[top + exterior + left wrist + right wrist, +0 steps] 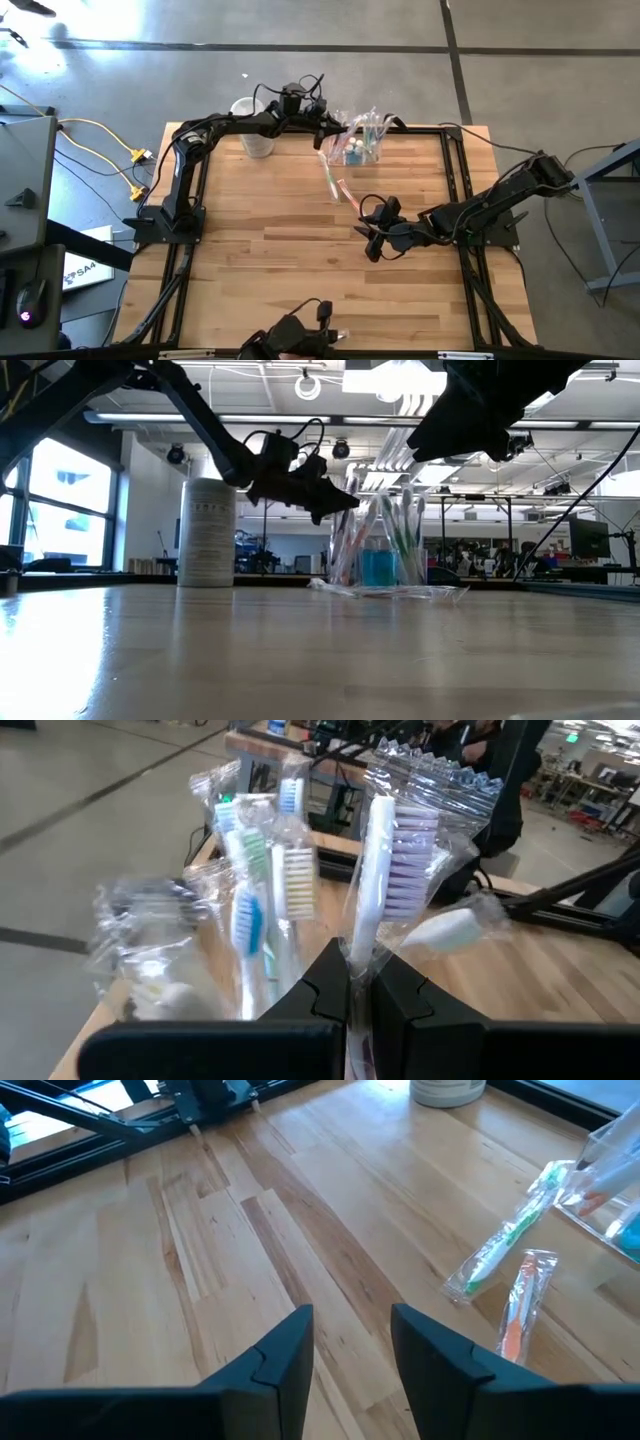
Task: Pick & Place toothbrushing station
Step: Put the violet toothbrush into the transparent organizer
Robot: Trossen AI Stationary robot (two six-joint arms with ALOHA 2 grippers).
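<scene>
The clear box-shaped holder stands at the table's far edge and holds several wrapped toothbrushes upright; it also shows in the low view. My left gripper is at the holder's left side, above the table, shut on a wrapped white toothbrush with purple bristles. Two more wrapped toothbrushes lie flat on the table, a green one and an orange one. My right gripper hovers open and empty over the middle of the table, nearer the front than these two. My left gripper pinches the wrapped white toothbrush by its handle between its two fingers. The bristle end stands out beyond the fingertips, in its clear wrapper. The handle's other end is hidden behind the fingers.
A whitish cylindrical container stands at the far edge, left of the holder. A black frame runs along the table's sides. Bare wood lies across the middle and near half of the table.
</scene>
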